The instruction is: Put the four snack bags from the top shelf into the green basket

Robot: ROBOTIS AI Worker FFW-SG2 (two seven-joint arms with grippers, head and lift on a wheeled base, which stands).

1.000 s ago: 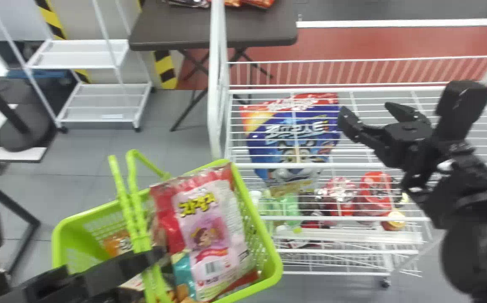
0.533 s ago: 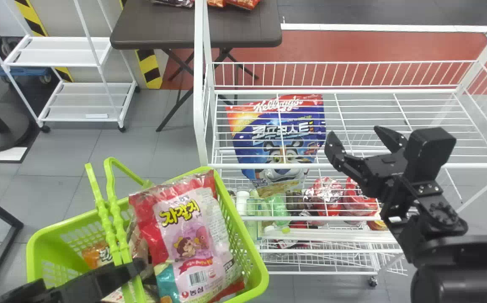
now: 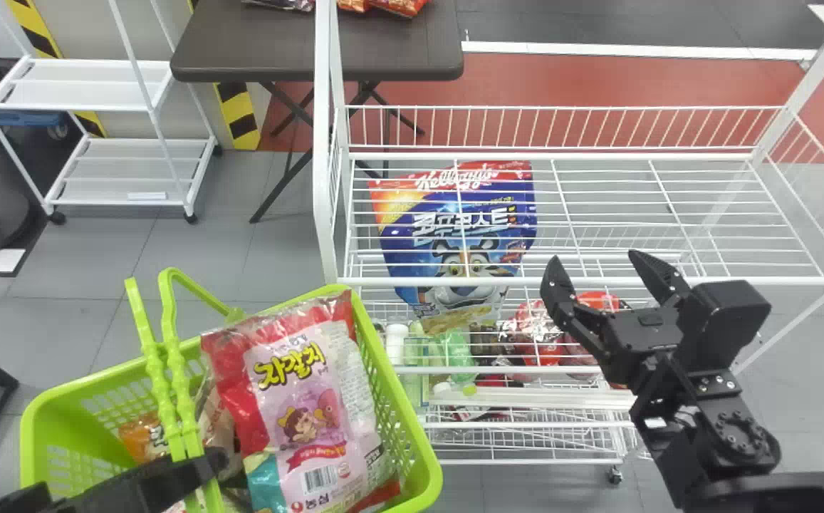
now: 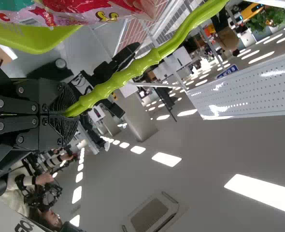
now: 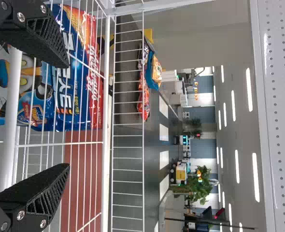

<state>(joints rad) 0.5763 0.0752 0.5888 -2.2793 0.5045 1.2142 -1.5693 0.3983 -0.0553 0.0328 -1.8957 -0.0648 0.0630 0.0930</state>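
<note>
My left gripper [image 3: 209,464] is shut on the handle [image 3: 169,370] of the green basket [image 3: 401,417] at the lower left. In the left wrist view the left gripper [image 4: 67,114] clasps the handle [image 4: 114,82]. Inside the basket a pink and red snack bag [image 3: 305,413] lies on top, with an orange one [image 3: 142,436] partly covered. My right gripper [image 3: 593,258] stands open at the front edge of the top wire shelf [image 3: 597,281], fingers apart and holding nothing. In the right wrist view the right gripper [image 5: 67,116] is open before the shelf wires.
Below the top shelf's wires is a large blue cereal bag [image 3: 458,221]; bottles and red packs [image 3: 536,335] sit lower down. The shelf's white left post [image 3: 324,142] rises beside the basket. Behind are a dark table [image 3: 312,64] and a white cart [image 3: 105,171].
The right gripper has come down toward the shelf's front edge, staying open. In the head view the shelf and the basket have shifted to the left. The left gripper keeps its grasp on the handle.
</note>
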